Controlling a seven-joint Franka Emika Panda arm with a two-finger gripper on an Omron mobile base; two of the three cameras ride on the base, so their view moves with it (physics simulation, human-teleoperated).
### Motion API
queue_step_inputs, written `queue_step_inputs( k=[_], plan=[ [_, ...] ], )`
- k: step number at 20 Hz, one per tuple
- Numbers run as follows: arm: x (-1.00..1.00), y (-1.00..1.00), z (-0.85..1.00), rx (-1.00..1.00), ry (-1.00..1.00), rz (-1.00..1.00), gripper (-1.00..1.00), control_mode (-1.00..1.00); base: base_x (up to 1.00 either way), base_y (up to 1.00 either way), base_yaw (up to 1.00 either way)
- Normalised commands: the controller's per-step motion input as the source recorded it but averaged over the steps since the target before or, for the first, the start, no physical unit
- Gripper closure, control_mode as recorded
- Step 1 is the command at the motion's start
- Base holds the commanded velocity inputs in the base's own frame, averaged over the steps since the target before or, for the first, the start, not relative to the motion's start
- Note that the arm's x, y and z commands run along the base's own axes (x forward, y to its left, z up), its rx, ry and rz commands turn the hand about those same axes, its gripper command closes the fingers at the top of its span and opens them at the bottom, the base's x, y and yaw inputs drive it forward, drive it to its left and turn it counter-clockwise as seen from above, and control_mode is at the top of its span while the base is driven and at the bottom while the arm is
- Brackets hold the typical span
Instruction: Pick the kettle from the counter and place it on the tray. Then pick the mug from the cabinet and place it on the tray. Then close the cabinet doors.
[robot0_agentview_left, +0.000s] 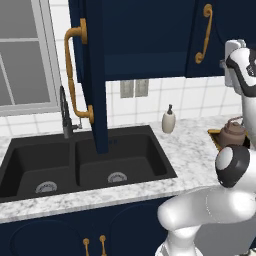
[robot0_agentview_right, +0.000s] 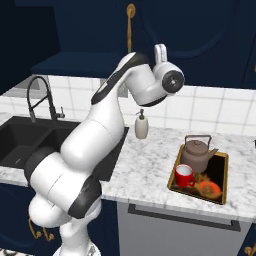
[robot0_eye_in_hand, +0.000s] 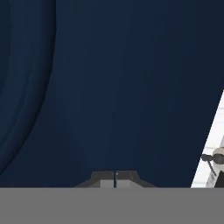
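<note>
- Left base view: you face a speckled marble tabletop (robot0_agentview_left: 190, 137) with a black double sink (robot0_agentview_left: 80, 162) set into it; a dark faucet (robot0_agentview_left: 65, 112) rises behind the left basin; above, the navy cabinet (robot0_agentview_left: 145, 35) has its left door (robot0_agentview_left: 95, 75) swung out toward you, edge-on, its long brass handle (robot0_agentview_left: 75, 75) on the left face; the right door (robot0_agentview_left: 220, 35) lies flat with its brass handle (robot0_agentview_left: 204, 32) near its left edge; a white soap dispenser (robot0_agentview_left: 169, 120) stands by the tiled wall; at the far right the kettle (robot0_agentview_left: 233, 131) sits on the tray (robot0_agentview_left: 214, 134), partly hidden by the white arm (robot0_agentview_left: 220, 200).
- Right base view: the arm (robot0_agentview_right: 95, 145) bends up from the lower left, its wrist raised against the navy door (robot0_agentview_right: 200, 35); the tray (robot0_agentview_right: 220, 197) lies on the tabletop (robot0_agentview_right: 150, 170) right of the sink (robot0_agentview_right: 30, 137); the kettle (robot0_agentview_right: 196, 155) stands upright at the tray's back; the red mug (robot0_agentview_right: 184, 176) stands upright just in front of it at the near left corner; an orange item (robot0_agentview_right: 209, 188) that you cannot identify lies beside the mug; the soap dispenser (robot0_agentview_right: 142, 125) stands well apart to the left.
- Hand view: the gripper (robot0_eye_in_hand: 115, 179) has its two dark tips pressed together with nothing between them; they point at a flat navy door panel (robot0_eye_in_hand: 118, 87); a strip of white wall shows at the lower right edge.
</note>
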Motion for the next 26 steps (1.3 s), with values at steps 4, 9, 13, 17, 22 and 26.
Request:
queue_step_inputs(
  k=[4, 9, 13, 17, 22, 26],
  plan=[
    [1.0, 0.93, -0.26, 0.03, 0.0, -0.1, 1.0, -1.0, 0.0, 0.0, 0.0],
    [0.6, 0.64, -0.51, 0.0, 0.02, -0.03, 1.0, -1.0, 0.0, 0.0, 0.0],
    [-0.31, 0.57, -0.26, -0.03, 0.15, 0.11, 1.0, -1.0, 0.0, 0.0, 0.0],
    [-0.97, 0.36, -0.01, -0.01, -0.06, 0.14, 1.0, -1.0, 0.0, 0.0, 0.0],
    [-0.92, 0.55, 0.06, -0.03, -0.13, -0.03, 1.0, -1.0, 0.0, 0.0, 0.0],
    [-0.12, 0.06, -0.04, 0.01, 0.01, 0.0, 1.0, -1.0, 0.0, 0.0, 0.0]
  ],
)
